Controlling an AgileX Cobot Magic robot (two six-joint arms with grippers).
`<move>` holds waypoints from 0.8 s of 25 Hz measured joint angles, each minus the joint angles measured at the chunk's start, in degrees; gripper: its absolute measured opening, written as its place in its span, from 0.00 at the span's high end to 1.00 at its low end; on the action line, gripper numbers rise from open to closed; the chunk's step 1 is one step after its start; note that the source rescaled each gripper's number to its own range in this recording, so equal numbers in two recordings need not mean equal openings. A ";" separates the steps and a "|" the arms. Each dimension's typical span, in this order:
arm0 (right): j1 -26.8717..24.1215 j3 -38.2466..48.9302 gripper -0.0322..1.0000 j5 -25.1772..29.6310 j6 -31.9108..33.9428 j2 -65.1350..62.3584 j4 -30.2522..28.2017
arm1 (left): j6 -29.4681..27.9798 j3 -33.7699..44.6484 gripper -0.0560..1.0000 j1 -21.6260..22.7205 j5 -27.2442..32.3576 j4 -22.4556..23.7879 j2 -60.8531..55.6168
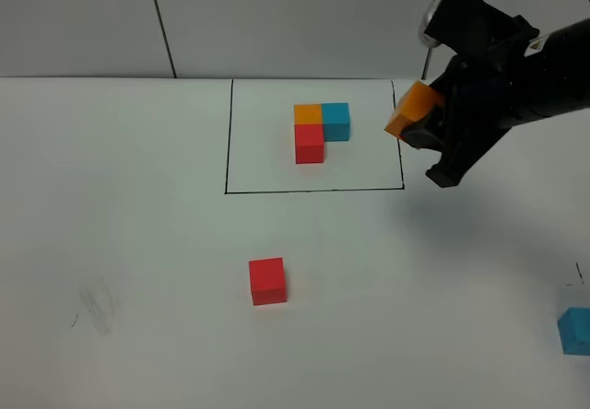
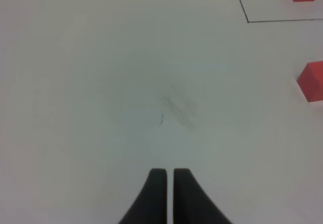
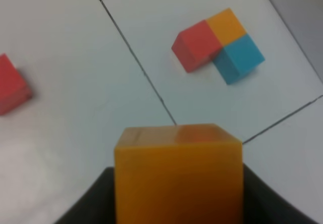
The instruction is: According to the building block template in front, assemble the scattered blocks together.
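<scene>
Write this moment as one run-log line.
right fingers: hold orange block aloft near template | left fingers: shut, empty | red block, blue block: loose on table

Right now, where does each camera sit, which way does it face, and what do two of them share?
Exterior high: mounted high, looking down on the table, building block template, red cube, blue cube; right gripper holding the orange cube shows.
Left wrist: on the left arm, facing down at the table; shut left gripper shows.
Right wrist: on the right arm, facing the template past the gripped orange cube.
Shared: all three show the red cube.
</scene>
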 joint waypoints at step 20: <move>8.48 -18.32 0.46 6.46 -3.30 16.60 -1.52 | 0.01 0.00 0.94 0.00 0.00 0.00 0.00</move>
